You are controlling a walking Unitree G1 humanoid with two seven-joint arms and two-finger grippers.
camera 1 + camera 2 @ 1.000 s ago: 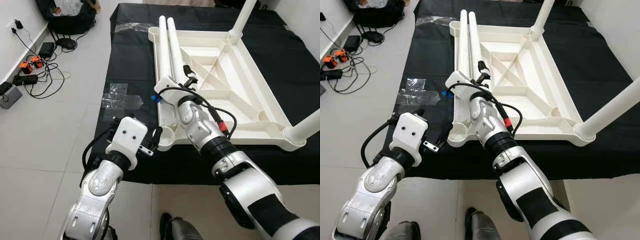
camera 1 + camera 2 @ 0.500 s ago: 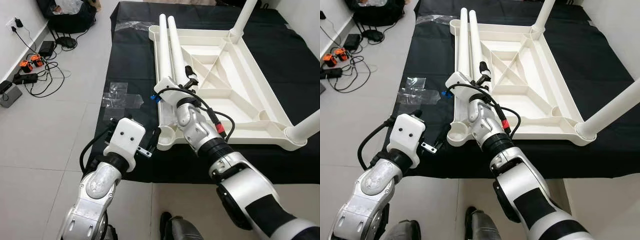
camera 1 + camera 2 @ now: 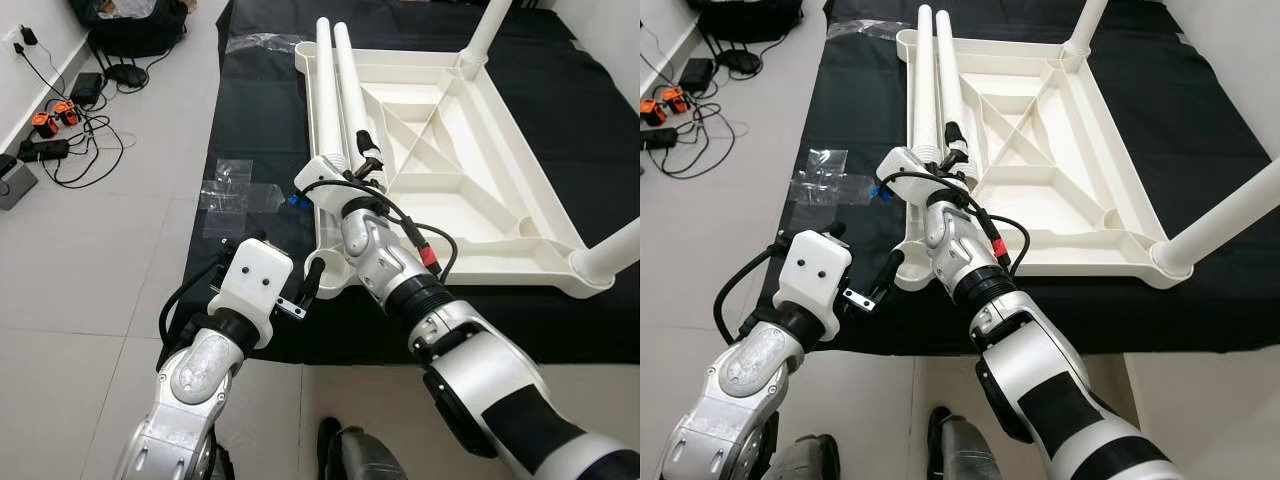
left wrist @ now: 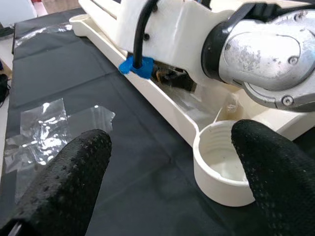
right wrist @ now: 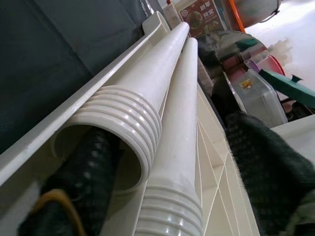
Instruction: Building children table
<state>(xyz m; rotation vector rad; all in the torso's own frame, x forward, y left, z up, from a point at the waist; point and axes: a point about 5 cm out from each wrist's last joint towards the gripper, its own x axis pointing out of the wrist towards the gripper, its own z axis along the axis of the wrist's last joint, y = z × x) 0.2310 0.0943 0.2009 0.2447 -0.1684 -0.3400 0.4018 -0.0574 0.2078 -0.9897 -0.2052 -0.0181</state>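
Left tool [image 4: 167, 162]: fingers spread, empty — hovering at the threaded white plastic corner socket [image 4: 221, 169] on the near left of the black mat [image 3: 250, 120].
Table: the upturned white plastic children's tabletop [image 3: 470, 170] lies on the mat.
Right tool [image 3: 365, 150]: it has edged left at the near ends of the two loose white threaded plastic legs [image 3: 335, 90]; fingers straddle one — not yet clenched.
Meaning: a leg pickup looks close.

White tabletop [image 3: 480, 150] lay upside down on black cloth, ribbed underside up. Two legs [image 3: 488, 32] stood screwed into its right corners. Two loose legs [image 3: 335, 90] lay side by side along left rim, threaded ends toward me. Near-left socket [image 4: 221, 169] sat empty.
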